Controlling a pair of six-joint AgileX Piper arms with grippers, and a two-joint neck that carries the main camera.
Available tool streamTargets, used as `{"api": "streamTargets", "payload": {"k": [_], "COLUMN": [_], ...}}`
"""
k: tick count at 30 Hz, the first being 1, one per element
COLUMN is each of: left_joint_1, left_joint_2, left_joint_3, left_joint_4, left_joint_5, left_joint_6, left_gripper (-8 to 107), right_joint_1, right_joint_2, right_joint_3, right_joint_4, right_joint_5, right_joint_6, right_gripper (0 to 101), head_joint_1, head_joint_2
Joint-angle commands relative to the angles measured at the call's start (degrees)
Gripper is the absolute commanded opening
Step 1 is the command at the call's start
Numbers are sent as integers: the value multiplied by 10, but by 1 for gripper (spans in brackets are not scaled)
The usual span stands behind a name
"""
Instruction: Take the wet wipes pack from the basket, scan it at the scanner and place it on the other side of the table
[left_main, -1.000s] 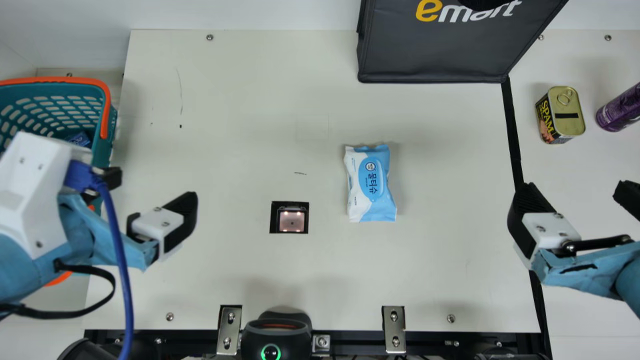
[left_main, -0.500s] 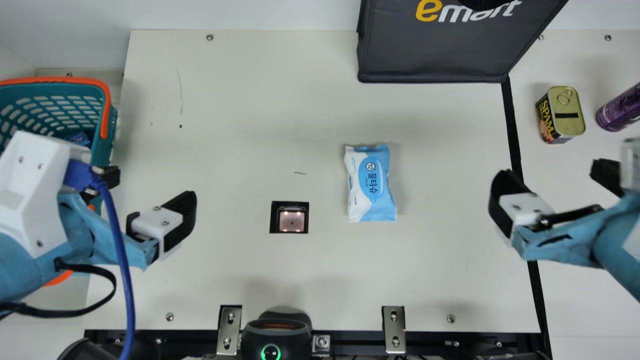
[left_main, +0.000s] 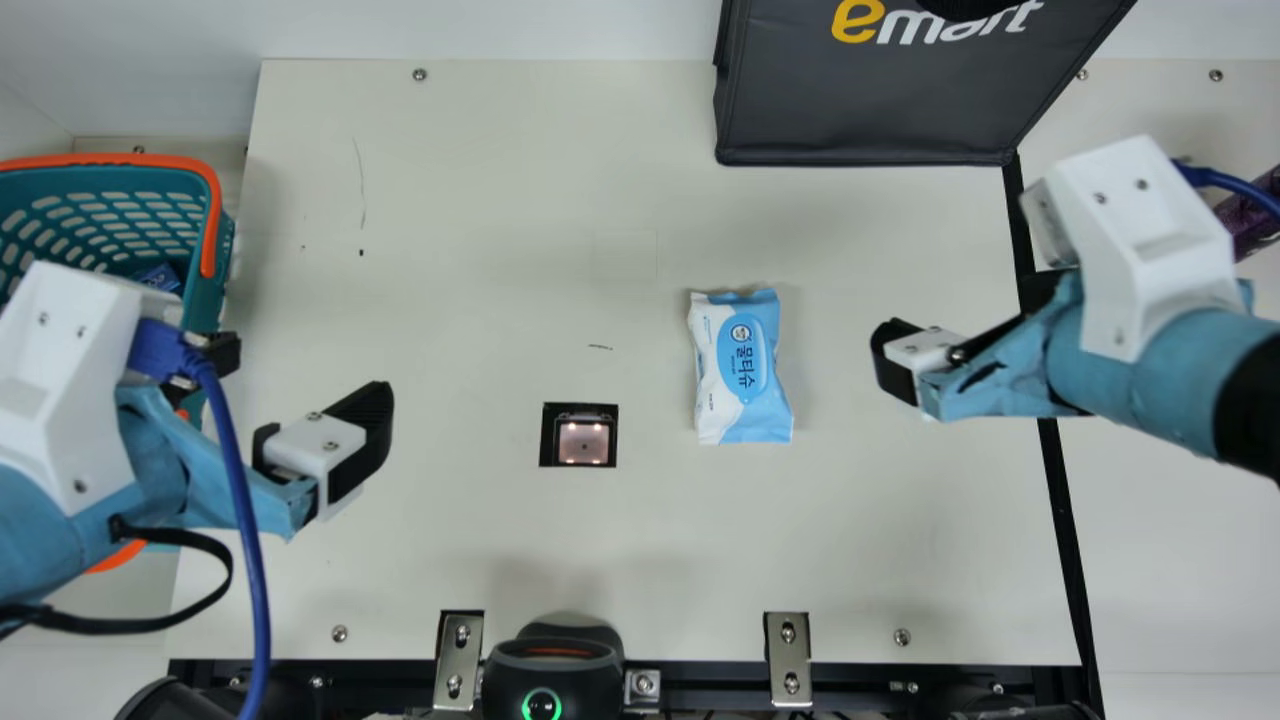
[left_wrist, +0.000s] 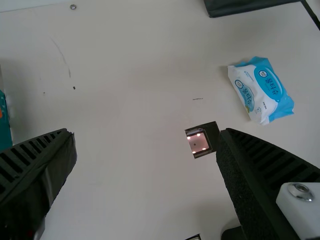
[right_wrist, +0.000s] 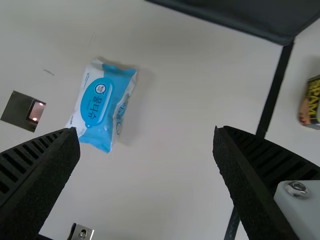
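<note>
Blue-white wet wipes pack (left_main: 742, 367): main view, lying near scanner window (left_main: 583, 443); grasp across its narrow width.
Left gripper (left_wrist: 146, 132): left wrist view, wide; hold clear.
Right gripper (right_wrist: 146, 131): right wrist view, wide; centre over pack before closing gently.

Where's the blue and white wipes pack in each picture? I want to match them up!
Main view: wipes pack just right of the middle.
Left wrist view: wipes pack in the upper right part.
Right wrist view: wipes pack left of the middle.
Shared landmark: the little glowing scanner window, set in the table near the pack in all three.
</note>
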Motion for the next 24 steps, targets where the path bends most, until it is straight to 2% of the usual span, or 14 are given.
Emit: {"api": "streamTargets", "payload": {"k": [1, 9, 18, 24], "left_joint_1": [0, 0, 0, 0], "left_joint_2": [0, 0, 0, 0], "left_joint_3": [0, 0, 0, 0], "left_joint_4": [0, 0, 0, 0], "left_joint_5": [0, 0, 0, 0], "left_joint_6": [0, 0, 0, 0], "left_gripper": [90, 90, 90, 90], "right_joint_1": [15, 94, 168, 196], "right_joint_2": [30, 108, 181, 215], "right_joint_3": [-2, -14, -36, -37], "right_joint_4": [1, -20, -45, -70], "right_joint_5": [0, -12, -25, -43], "right_joint_6": [7, 74, 188, 273], "right_gripper": [95, 95, 95, 95], "head_joint_1": [-17, -17, -17, -17], "head_joint_2": [1, 1, 1, 1]}}
